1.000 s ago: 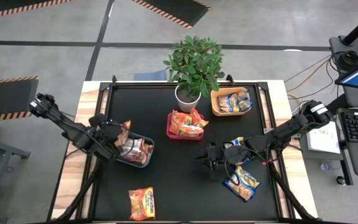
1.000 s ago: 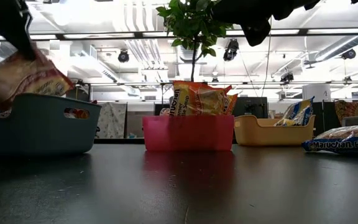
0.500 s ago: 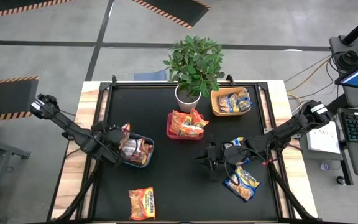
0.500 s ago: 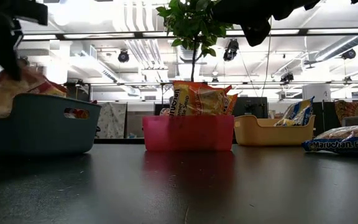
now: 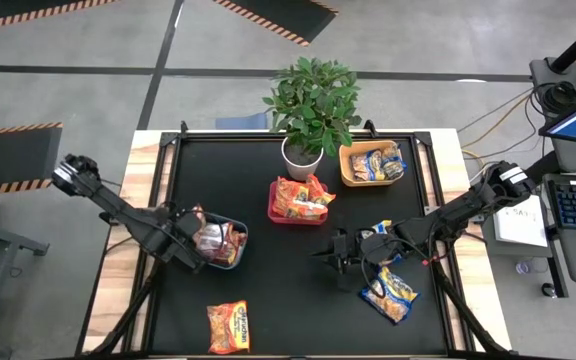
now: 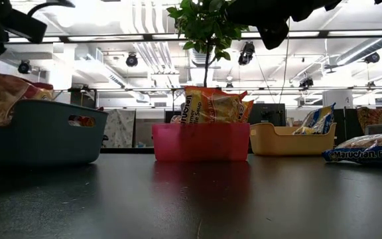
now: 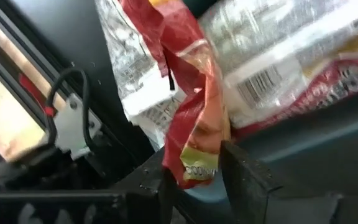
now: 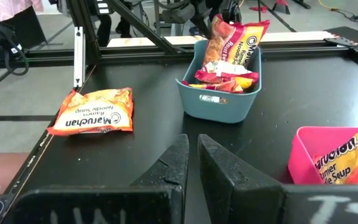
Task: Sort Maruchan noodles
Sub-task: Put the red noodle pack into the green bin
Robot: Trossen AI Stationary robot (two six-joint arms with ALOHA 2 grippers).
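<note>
Left gripper [image 5: 190, 243] is at the grey-blue bin [image 5: 230, 258], at about 8 o'clock on the table, and its fingers [image 7: 244, 177] stand apart on both sides of the crinkled edge of a red packet [image 7: 194, 134]; I cannot tell if they press it or only frame it. This packet stands on its edge among other packets in the bin, red and orange plastic with a white barcode panel visible beside it.

At about 7 o'clock one orange packet [image 5: 228, 326] lies flat on the black table [image 5: 288, 300], label up. At about 4 o'clock lies a blue-and-yellow packet [image 5: 389, 293], flat, near the right arm. Right gripper [image 5: 338, 258] hovers near the centre, fingers pressed together, holding nothing.

The red bin [image 5: 278, 212], just past the centre toward 12 o'clock, holds upright orange packets [image 5: 300, 197]. The orange bin [image 5: 350, 176] at about 1 o'clock holds blue-and-yellow packets [image 5: 378, 163]. A potted plant [image 5: 310, 105] stands at 12 o'clock, just beside both bins.
</note>
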